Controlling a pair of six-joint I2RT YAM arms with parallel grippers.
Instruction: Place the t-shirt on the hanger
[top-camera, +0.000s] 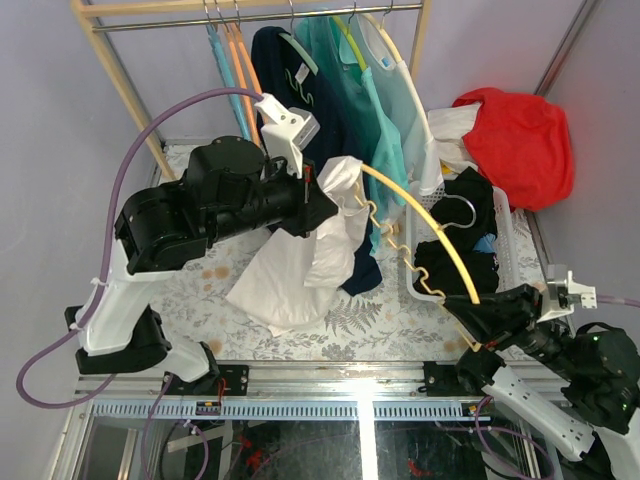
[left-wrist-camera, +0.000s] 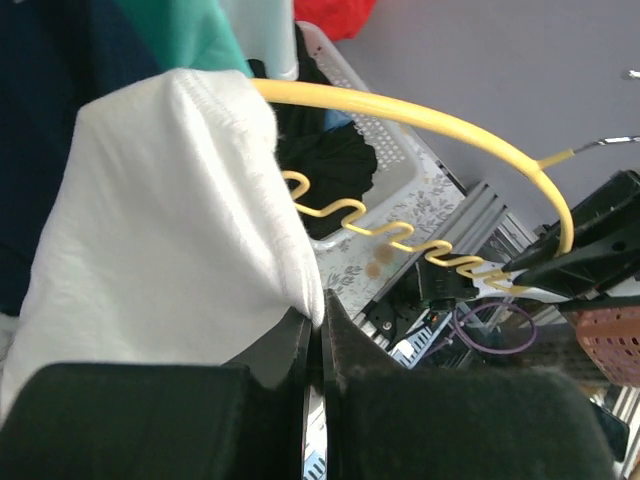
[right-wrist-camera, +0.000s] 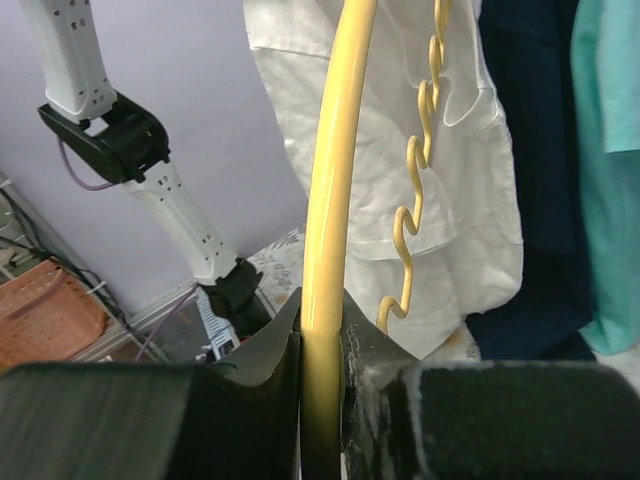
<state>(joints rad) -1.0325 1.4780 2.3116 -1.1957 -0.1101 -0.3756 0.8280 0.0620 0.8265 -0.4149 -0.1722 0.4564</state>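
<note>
Overhead, a fern-print worktop (top-camera: 390, 322) showed left of the basket (top-camera: 508, 240), which sat by the lilac right wall (top-camera: 600, 90). Left of the basket the left end effector (left-wrist-camera: 321, 325) pinched the hanging t-shirt (top-camera: 290, 275); at the basket's near corner the right end effector (right-wrist-camera: 320, 335) clamped the hanger (right-wrist-camera: 325, 200), whose far end met the t-shirt.

Pairs black joints with white links on the left arm (top-camera: 200, 215); trails a lilac cable (top-camera: 228, 90) from 7 o'clock to 12; bears a white camera bracket (top-camera: 290, 125); ends in a matte black left gripper (left-wrist-camera: 322, 325); repeats the scheme on the right arm (top-camera: 560, 365) at 4 o'clock.
</note>
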